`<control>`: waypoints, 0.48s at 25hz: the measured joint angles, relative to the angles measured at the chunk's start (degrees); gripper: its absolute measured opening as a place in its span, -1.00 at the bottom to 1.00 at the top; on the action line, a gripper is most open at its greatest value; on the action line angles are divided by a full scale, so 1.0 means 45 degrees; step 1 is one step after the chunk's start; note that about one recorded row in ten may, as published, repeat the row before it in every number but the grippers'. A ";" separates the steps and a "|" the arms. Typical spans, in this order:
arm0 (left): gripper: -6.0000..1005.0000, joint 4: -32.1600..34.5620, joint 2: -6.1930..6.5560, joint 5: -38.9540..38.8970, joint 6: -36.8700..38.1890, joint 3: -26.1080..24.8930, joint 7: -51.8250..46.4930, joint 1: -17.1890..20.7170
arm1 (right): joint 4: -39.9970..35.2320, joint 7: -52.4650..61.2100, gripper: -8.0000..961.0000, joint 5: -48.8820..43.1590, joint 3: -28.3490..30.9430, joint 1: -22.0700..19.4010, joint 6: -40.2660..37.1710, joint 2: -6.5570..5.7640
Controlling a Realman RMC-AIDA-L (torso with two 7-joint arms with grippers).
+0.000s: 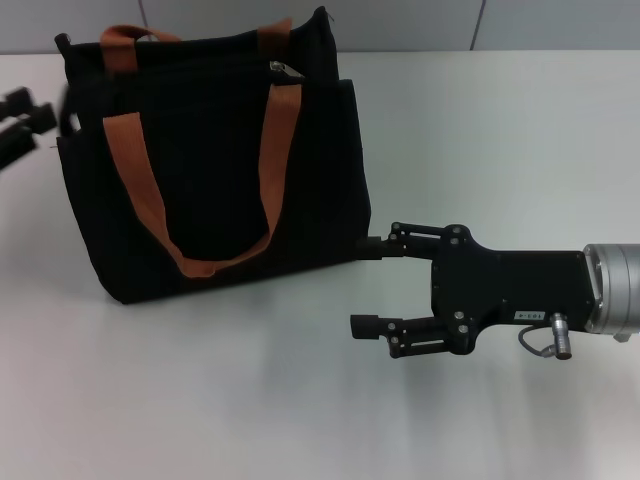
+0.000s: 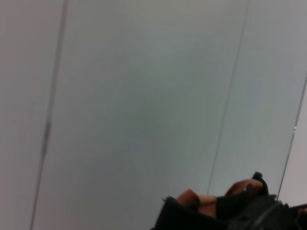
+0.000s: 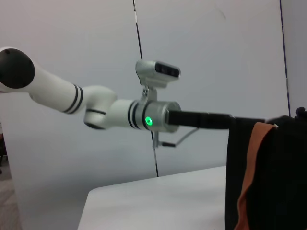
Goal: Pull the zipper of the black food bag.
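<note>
The black food bag point(image 1: 215, 190) stands upright on the white table point(image 1: 500, 140), with two orange-brown handle loops point(image 1: 150, 215). The zipper's small silver-grey pull point(image 1: 284, 70) sits on the top track near the bag's right end. My right gripper point(image 1: 366, 286) is open and empty, low at the bag's right side, with its upper fingertip point(image 1: 372, 245) close to the bag's lower right corner. My left gripper point(image 1: 18, 115) is at the bag's left end, mostly cut off by the frame edge. The bag also shows in the right wrist view point(image 3: 283, 182) and in the left wrist view point(image 2: 230, 213).
In the right wrist view the white left arm point(image 3: 110, 112), with a green light, reaches to the bag's far end. A grey panelled wall point(image 2: 144, 96) stands behind the table. Bare tabletop lies in front of and to the right of the bag.
</note>
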 joint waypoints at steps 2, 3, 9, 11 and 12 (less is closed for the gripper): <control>-0.24 0.0395 0.0372 -0.0034 0.0502 -0.0038 -0.0836 0.0195 | 0.0012 -0.0004 0.69 -0.0002 -0.0032 0.0019 0.0107 0.0003; -0.16 0.0444 0.0519 -0.0056 0.0836 -0.0050 -0.1040 0.0240 | 0.0016 -0.0006 0.69 -0.0003 -0.0047 0.0024 0.0168 0.0004; 0.27 0.0379 0.0569 0.0017 0.3427 0.0254 0.0346 0.0406 | 0.0238 -0.0254 0.69 -0.0004 -0.0133 0.0124 0.0652 0.0016; 0.37 0.0350 0.0285 0.0120 0.4066 0.0648 0.1566 0.0562 | 0.0522 -0.0463 0.69 -0.0004 -0.0136 0.0250 0.0692 0.0020; 0.42 0.0340 0.0165 0.0299 0.4246 0.0843 0.1970 0.0610 | 0.0629 -0.0498 0.69 -0.0005 -0.0133 0.0296 0.0695 0.0021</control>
